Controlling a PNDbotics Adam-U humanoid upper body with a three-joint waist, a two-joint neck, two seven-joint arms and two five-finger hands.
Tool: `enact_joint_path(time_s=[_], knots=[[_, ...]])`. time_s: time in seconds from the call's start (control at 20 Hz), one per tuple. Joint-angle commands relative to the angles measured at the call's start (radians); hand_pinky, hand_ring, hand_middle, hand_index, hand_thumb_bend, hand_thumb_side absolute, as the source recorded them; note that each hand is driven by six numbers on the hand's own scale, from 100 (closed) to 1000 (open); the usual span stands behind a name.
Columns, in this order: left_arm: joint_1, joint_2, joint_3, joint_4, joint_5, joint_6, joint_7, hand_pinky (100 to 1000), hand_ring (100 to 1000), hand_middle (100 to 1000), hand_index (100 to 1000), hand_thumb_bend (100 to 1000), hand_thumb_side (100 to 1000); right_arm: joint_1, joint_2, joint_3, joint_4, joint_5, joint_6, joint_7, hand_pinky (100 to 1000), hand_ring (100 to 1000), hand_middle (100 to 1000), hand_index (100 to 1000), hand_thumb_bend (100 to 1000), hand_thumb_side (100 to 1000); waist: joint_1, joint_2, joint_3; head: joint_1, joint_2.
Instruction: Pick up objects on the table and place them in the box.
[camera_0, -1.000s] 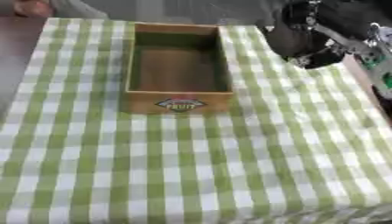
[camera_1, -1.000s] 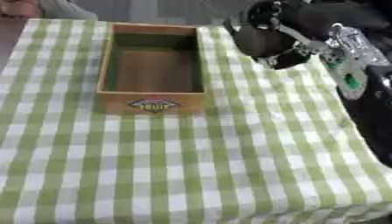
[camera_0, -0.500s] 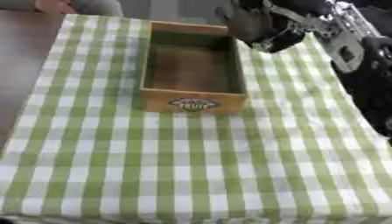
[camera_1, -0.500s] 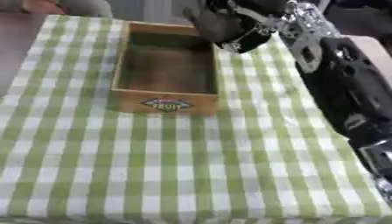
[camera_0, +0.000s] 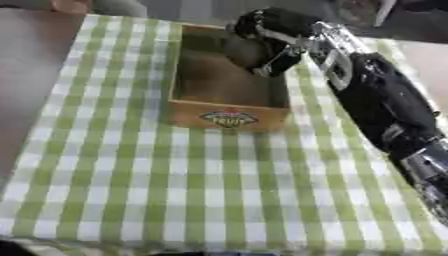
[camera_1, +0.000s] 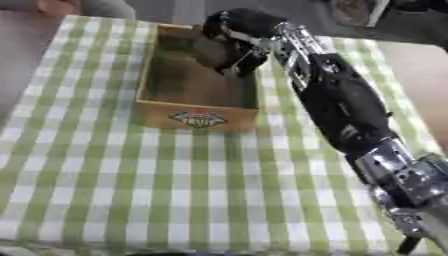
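A wooden box (camera_0: 229, 118) with a "FRUIT" label on its front wall stands on the green checked cloth, toward the far side. My right arm reaches in from the lower right, and my right hand (camera_0: 267, 29) hangs over the box's far right corner. Its fingers are curled round a dark, rounded, grey-brown thing (camera_0: 242, 51), which is held above the inside of the box. I cannot make out what that thing is. The near part of the box floor shows bare wood. My left hand is in no view.
The green-and-white checked cloth (camera_0: 175, 190) covers the table from the box to the near edge. Bare brown tabletop (camera_0: 26, 75) lies to the left of the cloth. My black forearm (camera_1: 346, 107) crosses the right side of the cloth.
My right hand has moved left with the dark thing, from beside the box's right wall to over its far end. The camera has also shifted, so the whole picture moved.
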Motion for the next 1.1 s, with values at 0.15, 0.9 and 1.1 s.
enact_joint_path(time_s=[0.15, 0.9, 1.1], knots=[[-0.017, 0.002, -0.003, -0.019, 0.007, -0.003, -0.008, 552, 661, 550, 573, 100, 635, -0.032, 0.022, -0.017, 0.072, 0.095, -0.005, 0.0, 754, 787, 785, 635, 100, 227, 0.011, -0.011, 0.001, -0.008, 0.006], [-0.011, 0.001, 0.002, -0.019, 0.002, -0.003, -0.01, 553, 662, 551, 573, 100, 637, -0.012, 0.045, 0.014, 0.053, 0.107, -0.088, 0.196, 889, 909, 909, 908, 183, 814, 0.018, -0.007, -0.016, -0.002, 0.006], [-0.01, 0.002, 0.004, -0.019, 0.0, -0.004, -0.008, 553, 662, 551, 573, 100, 636, -0.012, 0.029, 0.023, 0.016, 0.058, -0.113, 0.278, 934, 945, 946, 980, 346, 941, 0.019, -0.006, -0.023, 0.004, 0.006]])
